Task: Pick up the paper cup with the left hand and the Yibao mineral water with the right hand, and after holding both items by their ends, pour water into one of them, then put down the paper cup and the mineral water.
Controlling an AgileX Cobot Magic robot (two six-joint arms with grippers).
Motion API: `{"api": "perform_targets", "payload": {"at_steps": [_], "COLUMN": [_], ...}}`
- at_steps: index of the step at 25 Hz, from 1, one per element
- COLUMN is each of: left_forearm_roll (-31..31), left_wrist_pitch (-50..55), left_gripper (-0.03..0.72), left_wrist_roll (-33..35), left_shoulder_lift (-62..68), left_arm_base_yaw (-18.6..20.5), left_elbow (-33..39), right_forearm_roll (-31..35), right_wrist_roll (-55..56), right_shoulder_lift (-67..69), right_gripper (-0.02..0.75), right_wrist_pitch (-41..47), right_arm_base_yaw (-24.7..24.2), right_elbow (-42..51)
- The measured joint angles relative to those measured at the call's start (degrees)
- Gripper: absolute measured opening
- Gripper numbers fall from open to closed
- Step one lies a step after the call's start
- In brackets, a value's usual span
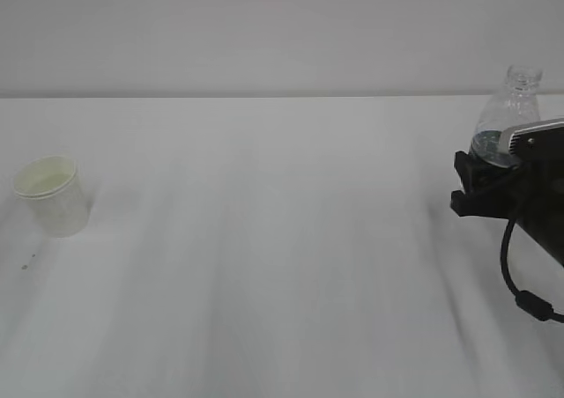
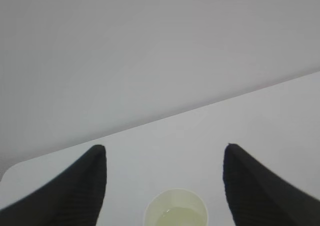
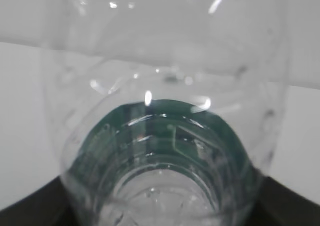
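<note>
Far left of the white table (image 1: 264, 266): the paper cup (image 1: 51, 195), upright, holding pale liquid, not gripped. Seen from above in the left wrist view, framed between the spread fingers (image 2: 75, 196) of the left hand (image 2: 165, 186), open and held back from it, untouching. Far right: the Yibao mineral water (image 1: 508, 116), uncapped, upright, the right hand (image 1: 480, 187) pressed around its lower body, apparently clamped. Judged late in the task, pouring likely done, cup set down. Next: lower the bottle gently, release, withdraw.
</note>
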Motion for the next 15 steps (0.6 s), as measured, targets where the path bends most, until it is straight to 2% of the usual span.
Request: {"api": "perform_targets", "payload": {"at_steps": [15], "left_forearm_roll": [0.41], "left_wrist_pitch": [0.13], "left_gripper": [0.519], "left_wrist_roll": [0.0], "left_shoulder_lift": [0.0], "left_arm_base_yaw": [0.0], "left_elbow": [0.0], "right_forearm_roll": [0.0], "right_wrist_roll": [0.0], "right_shoulder_lift": [5.88], "right_gripper": [0.473], "right_wrist_pitch": [-0.08], "right_arm_base_yaw": [0.0], "right_elbow": [-3.38]}}
